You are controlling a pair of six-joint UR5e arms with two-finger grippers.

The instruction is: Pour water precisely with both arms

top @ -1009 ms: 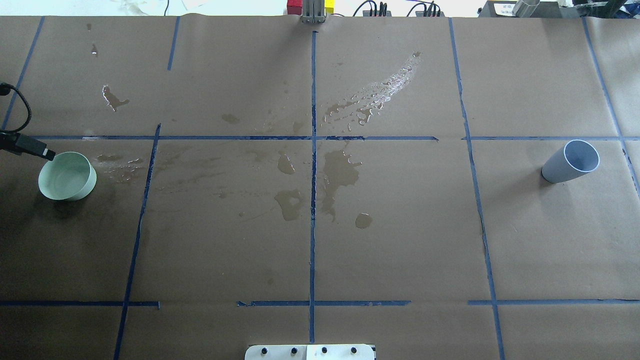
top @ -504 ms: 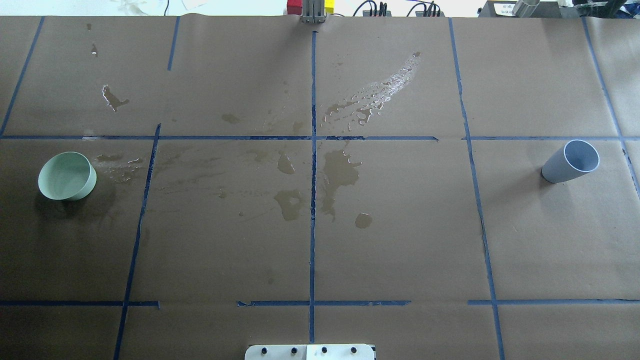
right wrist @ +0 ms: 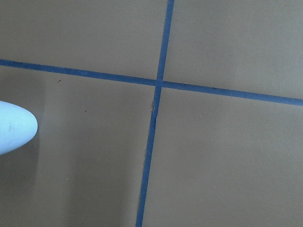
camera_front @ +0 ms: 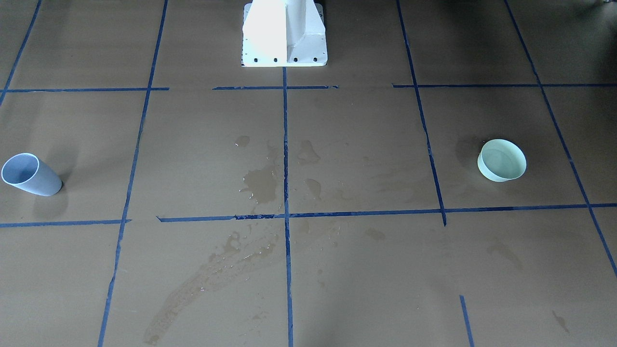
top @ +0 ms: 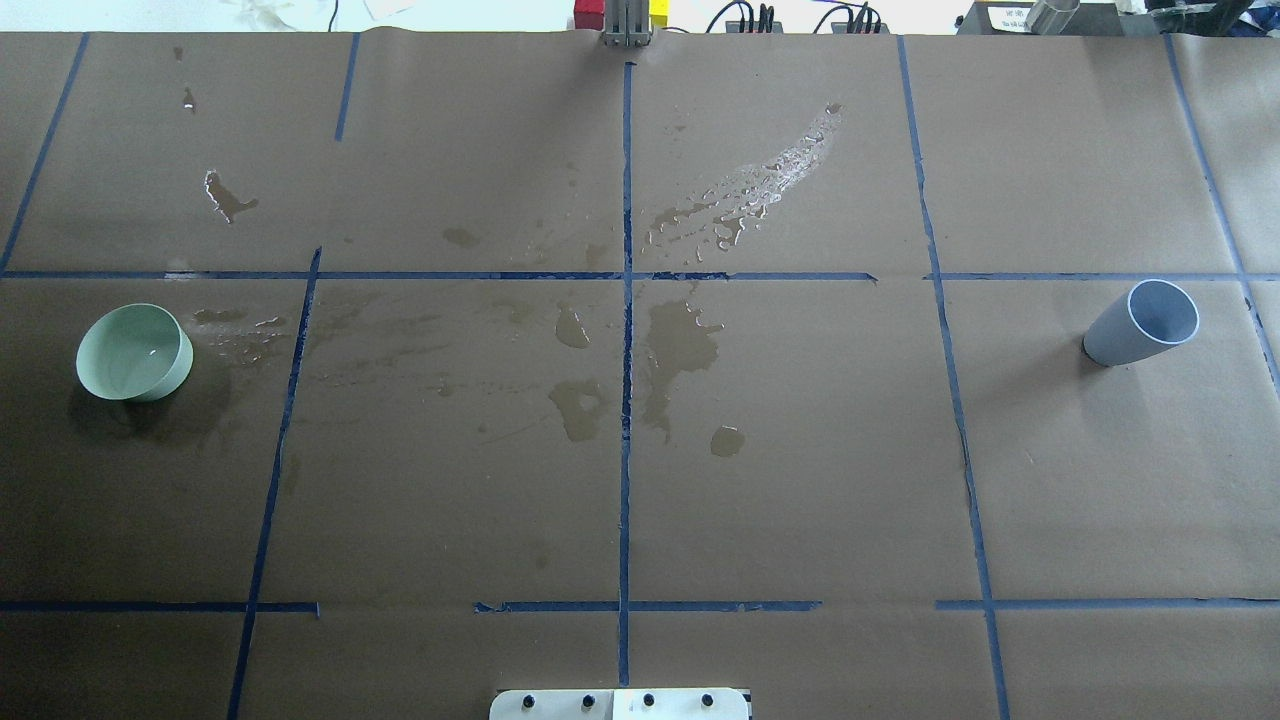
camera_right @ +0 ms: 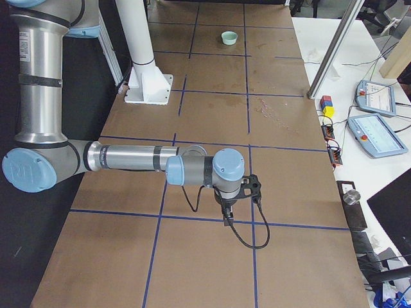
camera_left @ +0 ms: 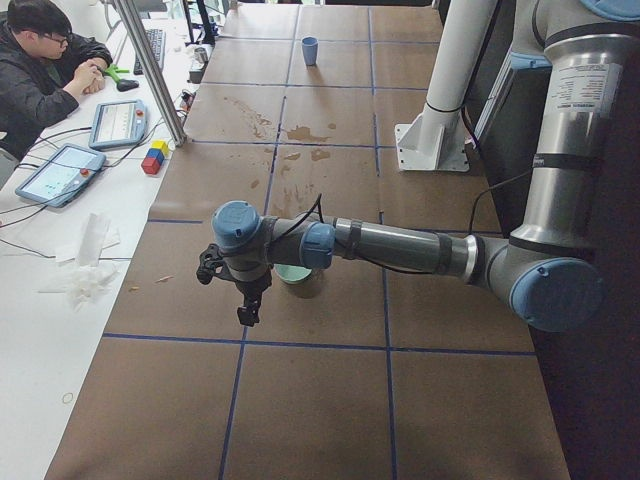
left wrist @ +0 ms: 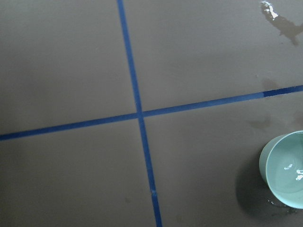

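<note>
Currently, neither arm appears in the overhead or front-facing views. The left arm (camera_left: 400, 245) extends horizontally over the bench (top: 800, 480), with the left gripper (camera_left: 245, 312) pointing down near the pale green bowl (top: 135, 352). The right arm (camera_right: 128, 157) is likewise extended at the opposite end of the bench, with the right gripper (camera_right: 226, 218) pointing down. Both grippers show in the side views only, so the spacing of the fingers cannot be told for either one. The water (left wrist: 289, 171) lies as a shallow glossy layer in the bowl, which stands upright at the robot's left end of the bench. The blue-grey cup (top: 1142, 322) stands upright at the robot's right end, well apart from the bowl. Dark wet patches (top: 680, 340) mark the brown paper around the centre tape line (top: 626, 500), in front of the white pedestal (camera_front: 284, 33).
</note>
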